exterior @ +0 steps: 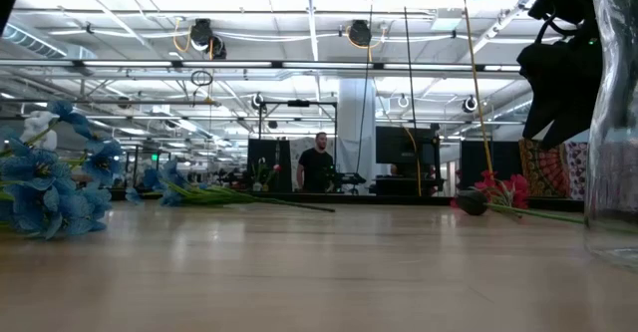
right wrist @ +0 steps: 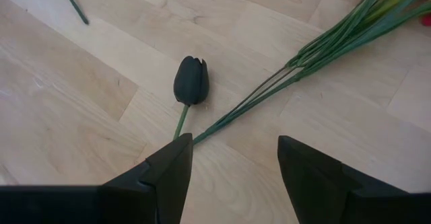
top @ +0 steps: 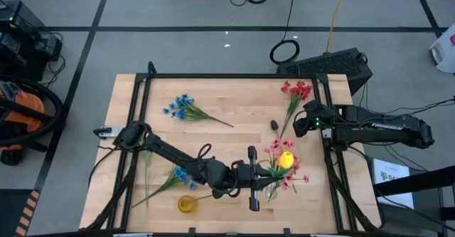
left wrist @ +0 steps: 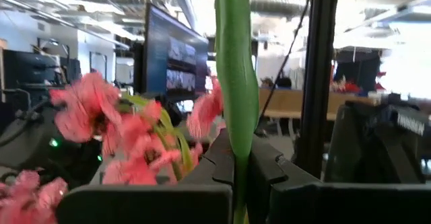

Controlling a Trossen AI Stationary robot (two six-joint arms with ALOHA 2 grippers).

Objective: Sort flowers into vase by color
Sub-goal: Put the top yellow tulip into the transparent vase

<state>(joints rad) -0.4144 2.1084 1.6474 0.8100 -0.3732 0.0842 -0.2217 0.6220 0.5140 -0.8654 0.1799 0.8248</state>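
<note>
My left gripper (top: 264, 174) is at the front middle of the table, shut on a thin green flower stem (left wrist: 236, 83). A yellow bud (top: 286, 159) shows just past it, among pink flowers (top: 284, 169) standing in a clear glass vase (top: 272, 191). Pink blossoms (left wrist: 101, 120) fill the left wrist view beside the stem. My right gripper (right wrist: 232, 163) hovers open over a dark tulip bud (right wrist: 191, 80) and the green stems (right wrist: 337, 39) of the red flowers (top: 297, 89). Blue flowers lie at the back left (top: 181, 109) and at the front left (top: 181, 174).
A small yellow vase (top: 186, 203) stands near the front edge, left of the glass vase (exterior: 613, 123). A black frame (top: 227, 75) rims the table. In the low view a person (exterior: 317, 163) stands far behind the table.
</note>
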